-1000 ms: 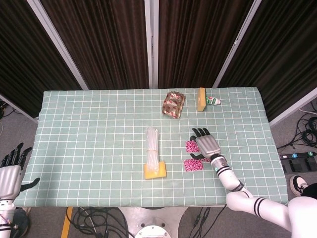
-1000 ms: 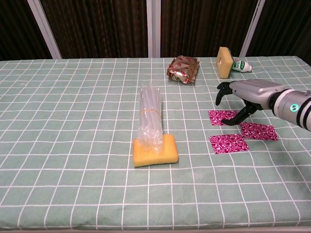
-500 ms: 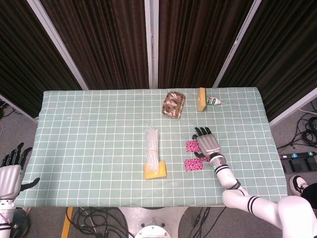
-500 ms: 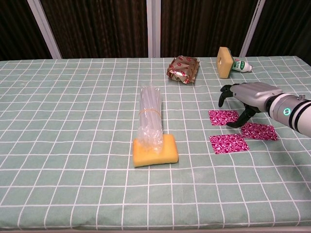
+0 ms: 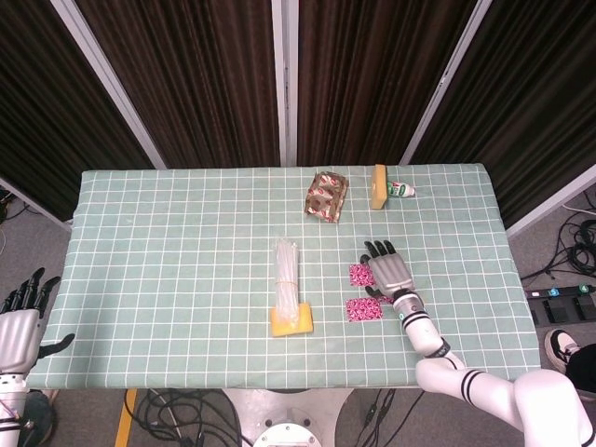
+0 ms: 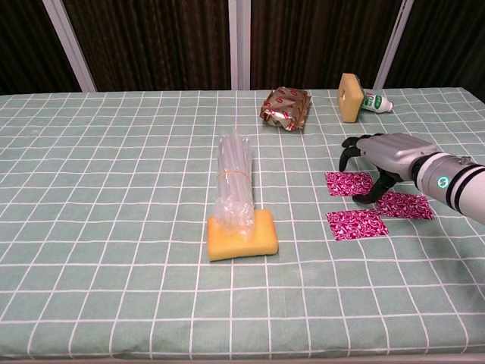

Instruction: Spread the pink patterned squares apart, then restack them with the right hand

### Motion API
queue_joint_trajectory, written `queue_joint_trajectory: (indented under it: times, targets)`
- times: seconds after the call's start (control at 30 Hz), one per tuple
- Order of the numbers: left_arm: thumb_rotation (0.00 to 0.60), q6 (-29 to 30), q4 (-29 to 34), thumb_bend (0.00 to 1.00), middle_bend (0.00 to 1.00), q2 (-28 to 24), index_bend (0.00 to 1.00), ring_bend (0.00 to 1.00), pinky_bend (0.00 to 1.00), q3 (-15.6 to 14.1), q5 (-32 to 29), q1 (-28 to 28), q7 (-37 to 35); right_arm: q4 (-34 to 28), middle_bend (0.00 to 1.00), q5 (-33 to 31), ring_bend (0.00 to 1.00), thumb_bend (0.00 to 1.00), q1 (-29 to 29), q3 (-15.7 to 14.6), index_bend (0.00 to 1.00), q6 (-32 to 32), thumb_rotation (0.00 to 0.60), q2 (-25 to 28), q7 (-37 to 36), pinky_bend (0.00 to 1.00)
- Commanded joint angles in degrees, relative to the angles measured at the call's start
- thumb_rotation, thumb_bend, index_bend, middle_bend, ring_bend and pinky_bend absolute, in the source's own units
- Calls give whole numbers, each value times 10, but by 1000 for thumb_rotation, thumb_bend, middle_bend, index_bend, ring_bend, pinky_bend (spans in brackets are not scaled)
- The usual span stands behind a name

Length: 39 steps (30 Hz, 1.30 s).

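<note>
Right hand (image 6: 386,155) poised over three spread pink patterned squares (image 6: 356,223), fingers apart, holding nothing. Left hand (image 5: 19,331) off the surface (image 5: 186,233), far left, fingers spread, empty.

Three squares (image 6: 356,224) apart beside right hand (image 6: 385,155), right of sponge (image 6: 242,234).

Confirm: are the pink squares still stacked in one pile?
No. In the chest view three pink squares lie flat and apart on the tablecloth.
</note>
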<state>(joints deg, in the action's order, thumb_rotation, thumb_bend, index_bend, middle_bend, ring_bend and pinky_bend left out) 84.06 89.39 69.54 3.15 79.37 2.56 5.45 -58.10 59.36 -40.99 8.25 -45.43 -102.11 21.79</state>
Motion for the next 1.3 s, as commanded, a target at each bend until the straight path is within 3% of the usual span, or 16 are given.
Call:
queue_joint_trajectory:
  times: [0.03,0.5,1.03,1.3]
  targets:
    - [600,1,-1,84,99,1,175,105,168,0,0,0,-1,6,44,-2,0,193,-2,1,286,4,514,-2,2,0]
    - [600,4,-2,84,99,0,175,105,168,0,-1,-3,-3,25,57,-2,0,192,-6,6,380,11,520,-17,0,0]
    - [600,2,-2,84,99,1,174,104,168,1,-1,-3,-3,23,59,10,0,193,-17,28,381,3,518,-9,-18,0]
    - [600,0,-1,84,99,0,175,105,168,2,-2,-1,-2,-35,60,24,0,192,-14,34,376,-16,524,23,-25,0]
